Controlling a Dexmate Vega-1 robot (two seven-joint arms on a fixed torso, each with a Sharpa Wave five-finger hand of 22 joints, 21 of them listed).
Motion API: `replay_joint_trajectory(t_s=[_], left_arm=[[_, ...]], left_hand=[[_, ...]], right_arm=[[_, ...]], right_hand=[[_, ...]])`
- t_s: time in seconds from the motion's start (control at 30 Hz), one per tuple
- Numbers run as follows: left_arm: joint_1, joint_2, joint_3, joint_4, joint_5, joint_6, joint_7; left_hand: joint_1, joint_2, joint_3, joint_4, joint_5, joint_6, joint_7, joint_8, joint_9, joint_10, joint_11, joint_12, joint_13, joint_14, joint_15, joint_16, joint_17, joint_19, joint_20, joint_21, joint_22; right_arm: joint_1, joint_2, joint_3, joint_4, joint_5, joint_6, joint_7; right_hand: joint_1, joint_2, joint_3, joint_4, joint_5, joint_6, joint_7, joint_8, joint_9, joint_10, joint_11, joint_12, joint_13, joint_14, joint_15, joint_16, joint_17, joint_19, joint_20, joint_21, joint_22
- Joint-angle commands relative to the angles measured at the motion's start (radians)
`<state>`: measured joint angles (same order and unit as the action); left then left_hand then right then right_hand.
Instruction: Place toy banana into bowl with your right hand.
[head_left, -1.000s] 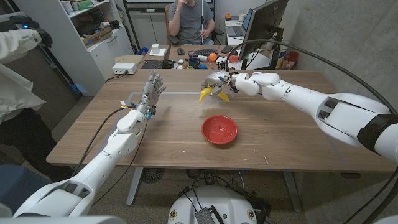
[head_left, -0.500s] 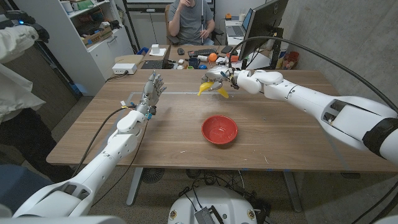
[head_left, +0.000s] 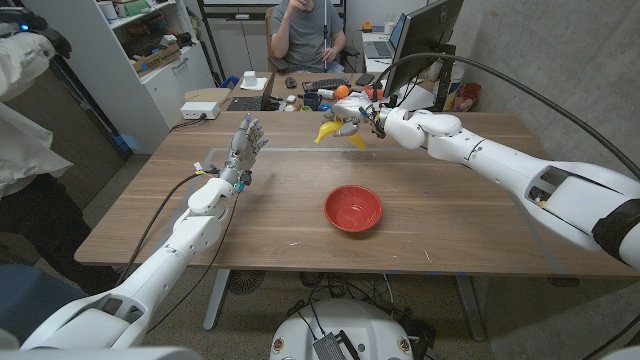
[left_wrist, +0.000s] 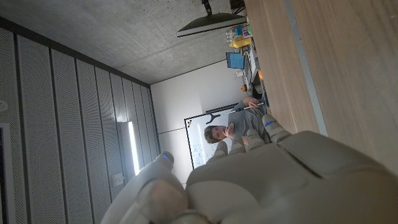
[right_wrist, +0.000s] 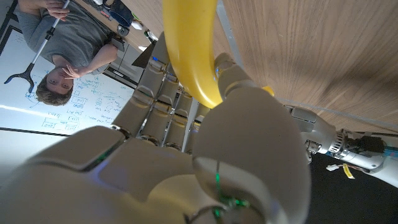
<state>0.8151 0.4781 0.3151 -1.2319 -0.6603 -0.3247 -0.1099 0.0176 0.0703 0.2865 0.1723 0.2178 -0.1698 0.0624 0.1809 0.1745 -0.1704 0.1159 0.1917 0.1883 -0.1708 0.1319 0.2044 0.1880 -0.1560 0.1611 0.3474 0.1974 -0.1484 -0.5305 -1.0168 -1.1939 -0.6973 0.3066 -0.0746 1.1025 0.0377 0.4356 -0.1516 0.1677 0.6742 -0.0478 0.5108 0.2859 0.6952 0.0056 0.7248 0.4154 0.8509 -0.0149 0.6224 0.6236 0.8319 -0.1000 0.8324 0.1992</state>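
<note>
Matt wood-grain table (head_left: 450, 215), glossy red plastic bowl (head_left: 353, 209), smooth yellow plastic banana (right_wrist: 189, 53)

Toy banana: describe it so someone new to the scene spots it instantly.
Start at the wooden table and follow the white right arm to the right hand near the far edge. The toy banana hangs from its fingers, above the tabletop: curved, bright yellow, unlike the round red bowl nearer the robot.

Wooden table (head_left: 300, 215) mid-room. Beyond table's far edge: cluttered desk (head_left: 300, 90), person seated (head_left: 305, 30) behind it, whiteboard (left_wrist: 202, 140) behind person. Monitor (head_left: 425, 40) at table's far right corner, grey concrete wall (head_left: 560, 60) beside it. White shelving unit (head_left: 150, 60) off table's far left. Grey floor (head_left: 60, 280). Slatted ceiling panels (left_wrist: 62, 124) with light strip (left_wrist: 132, 155).
</note>
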Motion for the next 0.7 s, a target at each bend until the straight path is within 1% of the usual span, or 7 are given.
replay_joint_trajectory(t_s=[0.03,0.1,0.27,0.3,0.37,0.5,0.7], left_arm=[[0.001,-0.001,-0.001,-0.001,-0.002,-0.003,-0.003],[-0.001,-0.001,0.0,0.001,-0.001,-0.003,-0.007],[-0.009,-0.003,0.002,0.01,0.001,-0.004,-0.012],[-0.012,-0.005,0.003,0.013,0.001,-0.003,-0.012],[-0.017,-0.006,0.006,0.019,0.003,-0.003,-0.016],[-0.027,-0.009,0.013,0.028,0.003,0.0,-0.027],[-0.038,-0.014,0.019,0.038,0.006,0.002,-0.035]], left_hand=[[-0.007,0.061,-0.004,0.002,0.005,-0.071,-0.003,0.004,0.003,-0.099,-0.002,0.006,0.004,-0.138,-0.002,0.001,0.005,-0.005,0.002,-0.002,0.005],[-0.007,0.061,-0.004,0.002,0.005,-0.071,-0.002,0.004,0.003,-0.099,-0.002,0.006,0.004,-0.138,-0.001,0.001,0.005,-0.005,0.002,-0.002,0.005],[-0.007,0.061,-0.005,0.001,0.005,-0.071,-0.002,0.004,0.003,-0.099,-0.001,0.006,0.004,-0.138,-0.001,0.001,0.005,-0.005,0.002,-0.003,0.005],[-0.007,0.061,-0.005,0.001,0.005,-0.07,-0.002,0.004,0.003,-0.099,-0.001,0.006,0.004,-0.137,-0.002,0.001,0.005,-0.005,0.002,-0.003,0.005],[-0.007,0.061,-0.005,0.001,0.005,-0.07,-0.002,0.004,0.003,-0.099,-0.001,0.006,0.004,-0.137,-0.002,0.001,0.005,-0.005,0.002,-0.003,0.005],[-0.007,0.061,-0.005,0.001,0.005,-0.07,-0.002,0.004,0.003,-0.099,-0.002,0.006,0.004,-0.137,-0.002,0.001,0.005,-0.005,0.002,-0.003,0.005],[-0.007,0.061,-0.006,0.001,0.005,-0.071,-0.002,0.004,0.003,-0.099,-0.002,0.006,0.004,-0.138,-0.001,0.001,0.005,-0.005,0.002,-0.004,0.005]], right_arm=[[-0.039,-0.032,0.058,-0.058,0.011,-0.02,-0.04],[-0.046,-0.038,0.063,-0.068,0.005,-0.025,-0.045],[-0.078,-0.082,0.087,-0.126,0.005,-0.036,-0.034],[-0.092,-0.103,0.096,-0.151,0.005,-0.044,-0.026],[-0.109,-0.12,0.11,-0.178,0.007,-0.058,-0.017],[-0.138,-0.14,0.136,-0.209,0.019,-0.071,-0.009],[-0.2,-0.179,0.188,-0.296,0.037,-0.119,-0.007]], right_hand=[[0.125,0.128,0.001,0.005,0.009,0.16,0.008,0.009,0.006,0.081,-0.044,0.016,0.003,0.107,-0.186,0.0,0.006,0.004,-0.019,0.006,0.001],[0.125,0.128,0.001,0.005,0.009,0.161,0.009,0.009,0.006,0.082,-0.043,0.016,0.003,0.107,-0.186,0.0,0.006,0.005,-0.018,0.008,0.0],[0.125,0.126,0.0,0.005,0.009,0.163,0.01,0.011,0.007,0.084,-0.042,0.017,0.001,0.109,-0.187,-0.002,0.007,0.004,-0.017,0.01,-0.001],[0.125,0.126,0.0,0.005,0.009,0.163,0.01,0.011,0.007,0.085,-0.041,0.017,0.001,0.11,-0.187,-0.002,0.007,0.003,-0.017,0.011,-0.001],[0.124,0.126,0.0,0.005,0.009,0.164,0.01,0.012,0.007,0.085,-0.041,0.017,0.0,0.11,-0.186,-0.003,0.007,0.004,-0.017,0.012,-0.001],[0.124,0.125,0.0,0.005,0.009,0.163,0.01,0.013,0.008,0.085,-0.041,0.016,-0.002,0.11,-0.185,-0.005,0.008,0.001,-0.015,0.013,-0.002],[0.124,0.125,-0.001,0.006,0.01,0.162,0.012,0.013,0.009,0.086,-0.041,0.015,-0.004,0.112,-0.186,-0.007,0.009,0.001,-0.015,0.016,-0.003]])
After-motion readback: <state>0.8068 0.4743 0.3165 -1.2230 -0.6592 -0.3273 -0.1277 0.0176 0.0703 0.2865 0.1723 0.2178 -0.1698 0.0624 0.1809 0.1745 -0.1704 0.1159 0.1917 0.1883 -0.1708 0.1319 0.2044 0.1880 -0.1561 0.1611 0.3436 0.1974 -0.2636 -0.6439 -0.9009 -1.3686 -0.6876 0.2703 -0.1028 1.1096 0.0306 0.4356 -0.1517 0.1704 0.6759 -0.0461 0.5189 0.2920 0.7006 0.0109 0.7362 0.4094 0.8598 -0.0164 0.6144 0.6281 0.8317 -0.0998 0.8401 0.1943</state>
